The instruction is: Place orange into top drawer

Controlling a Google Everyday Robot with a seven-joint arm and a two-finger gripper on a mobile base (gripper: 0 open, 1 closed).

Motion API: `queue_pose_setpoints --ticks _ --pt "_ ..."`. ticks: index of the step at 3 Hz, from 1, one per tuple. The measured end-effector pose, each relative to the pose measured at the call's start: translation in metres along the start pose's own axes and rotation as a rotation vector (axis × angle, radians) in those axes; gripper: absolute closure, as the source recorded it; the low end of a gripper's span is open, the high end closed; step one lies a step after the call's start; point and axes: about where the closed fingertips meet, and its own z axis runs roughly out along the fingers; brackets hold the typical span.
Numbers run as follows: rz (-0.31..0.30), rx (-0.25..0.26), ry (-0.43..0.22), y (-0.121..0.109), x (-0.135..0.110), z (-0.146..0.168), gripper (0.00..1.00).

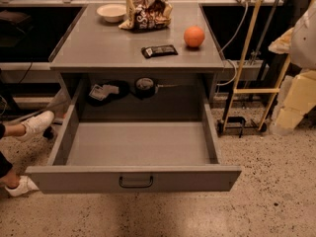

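The orange (194,36) sits on the grey cabinet top (98,48), near its right edge. Below it the top drawer (74,178) is pulled fully open toward me. Its inside is bare but for small items at the back, and its flat front carries a dark bar handle (136,182). My open gripper is partly in view. Only pale, blurred parts of it show at the right edge, to the right of the cabinet and well away from the orange.
A white bowl (111,12), a crumpled snack bag (148,13) and a dark wrapped bar (159,51) lie on the cabinet top. Small items (103,91) sit in the back of the drawer. A person's white shoes (37,124) are at left. A yellow frame (249,68) stands at right.
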Motion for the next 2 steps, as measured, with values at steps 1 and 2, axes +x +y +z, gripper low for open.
queue_pose_setpoints --ticks 1,2 --pt "0.0 0.0 0.0 0.0 0.0 0.0 0.0" --pt "-0.008 0.031 -0.006 -0.02 -0.005 0.0 0.0"
